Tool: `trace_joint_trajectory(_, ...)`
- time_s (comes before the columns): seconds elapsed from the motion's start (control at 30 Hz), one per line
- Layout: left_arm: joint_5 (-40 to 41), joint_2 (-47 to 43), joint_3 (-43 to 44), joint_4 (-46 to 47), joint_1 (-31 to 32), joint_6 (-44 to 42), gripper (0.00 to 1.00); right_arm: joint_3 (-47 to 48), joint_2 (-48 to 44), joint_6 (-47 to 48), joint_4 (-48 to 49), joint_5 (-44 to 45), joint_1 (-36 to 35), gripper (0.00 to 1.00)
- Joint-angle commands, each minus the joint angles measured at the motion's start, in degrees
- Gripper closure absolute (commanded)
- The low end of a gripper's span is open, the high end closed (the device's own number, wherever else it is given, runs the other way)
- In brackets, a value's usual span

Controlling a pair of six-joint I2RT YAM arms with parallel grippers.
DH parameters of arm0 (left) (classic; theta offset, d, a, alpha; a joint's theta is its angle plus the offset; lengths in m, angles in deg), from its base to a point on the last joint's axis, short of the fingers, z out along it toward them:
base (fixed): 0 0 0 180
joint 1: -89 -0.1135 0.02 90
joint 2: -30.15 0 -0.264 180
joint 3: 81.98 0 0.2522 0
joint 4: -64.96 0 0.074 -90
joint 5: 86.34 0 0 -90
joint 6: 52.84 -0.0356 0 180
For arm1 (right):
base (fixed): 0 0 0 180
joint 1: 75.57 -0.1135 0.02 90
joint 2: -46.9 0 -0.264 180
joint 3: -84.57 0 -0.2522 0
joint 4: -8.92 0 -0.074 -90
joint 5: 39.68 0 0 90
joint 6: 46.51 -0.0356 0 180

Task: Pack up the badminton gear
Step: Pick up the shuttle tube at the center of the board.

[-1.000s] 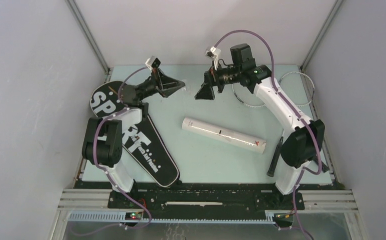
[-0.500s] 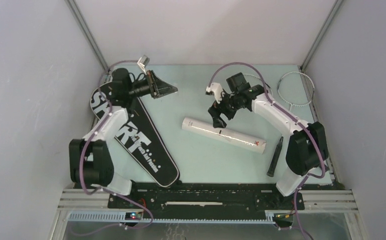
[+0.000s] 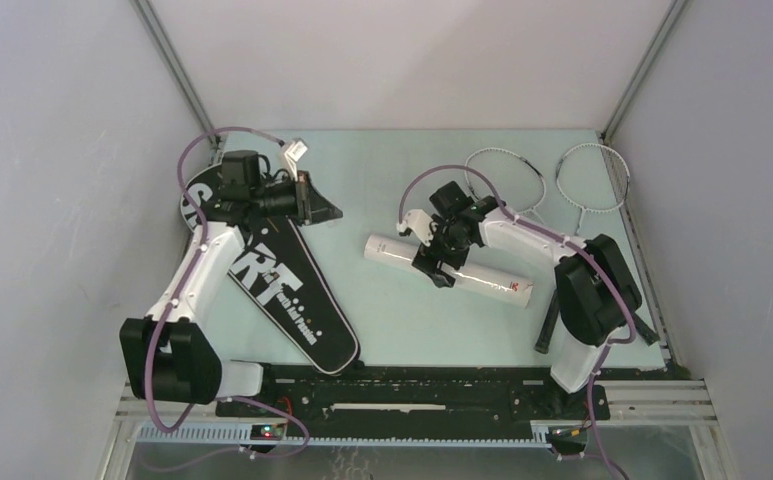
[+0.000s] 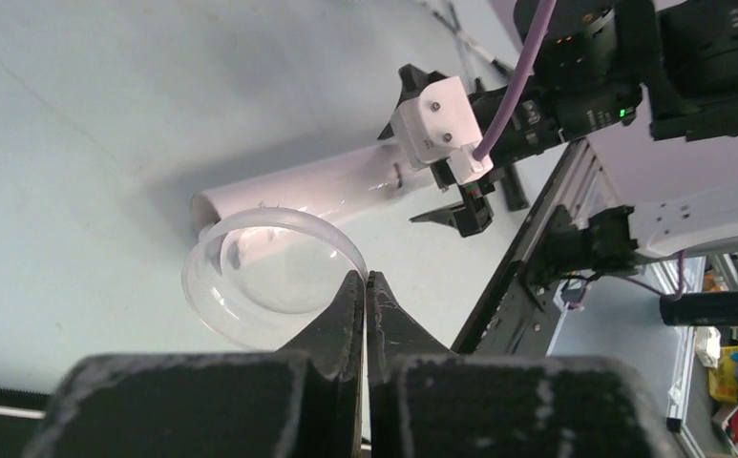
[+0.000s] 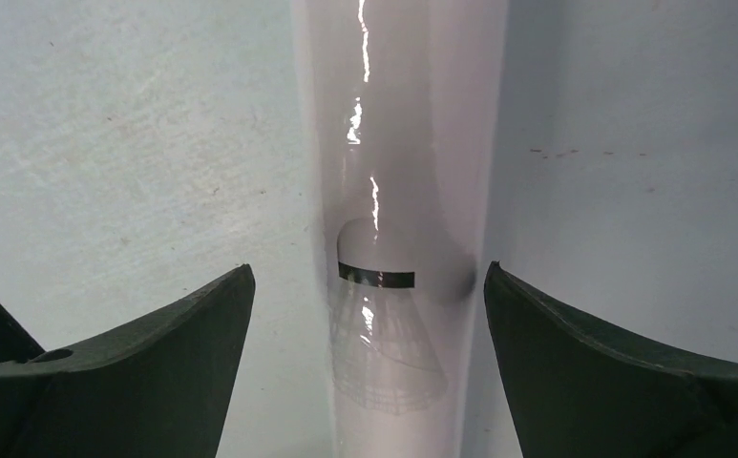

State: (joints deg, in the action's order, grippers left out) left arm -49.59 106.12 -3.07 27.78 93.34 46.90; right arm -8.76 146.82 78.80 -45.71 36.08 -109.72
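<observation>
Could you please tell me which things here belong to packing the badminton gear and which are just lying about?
Job: white tube, shuttlecock inside it, clear cap in left claw, SPORT bag, two racquets.
Lying about: purple cables, off-table clutter.

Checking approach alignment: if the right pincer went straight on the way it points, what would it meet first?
The white tube, lying straight ahead between the right pincer's open fingers; these would probably pass either side of it. The remaining gap is unclear.
</observation>
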Motion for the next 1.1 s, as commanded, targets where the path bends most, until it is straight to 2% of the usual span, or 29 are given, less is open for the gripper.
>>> trace_joint_trajectory(0.0, 2.0, -1.3, -3.1, -3.9, 0.1, -7.5, 1.0, -1.2, 1.2, 1.9, 2.5, 2.8, -1.2, 0.02)
trace_joint_trajectory(0.27, -2.5, 1.0, -5.1, -3.6, 0.1, -9.6, 1.0, -4.0, 3.2, 2.1, 7.1, 6.1, -2.2, 0.09)
trace_joint_trajectory(0.37, -3.5, 1.8, -5.3, -4.8, 0.2, -14.1, 1.0, -5.1, 3.2, 2.5, 9.1, 6.8, -2.4, 0.15)
trace_joint_trajectory(0.57, -5.1, 1.3, -6.5, -5.8, 0.1, -18.1, 1.0, -7.3, -0.4, 3.6, 12.4, 6.6, -2.6, 0.42)
trace_joint_trajectory(0.73, -10.0, 1.1, -5.3, -11.0, -0.1, -23.4, 1.0, -11.1, -8.7, 6.0, 15.6, 3.7, -2.1, 0.54)
trace_joint_trajectory(0.87, -18.1, 2.6, -1.0, -24.1, -0.5, -33.4, 1.0, -14.5, -17.2, 8.9, 17.2, 0.8, -1.8, 0.6)
trace_joint_trajectory(1.07, -23.1, 8.4, 8.7, -50.8, -0.6, -58.1, 1.0, -15.0, -24.7, 9.5, 15.8, -2.4, -2.2, 0.62)
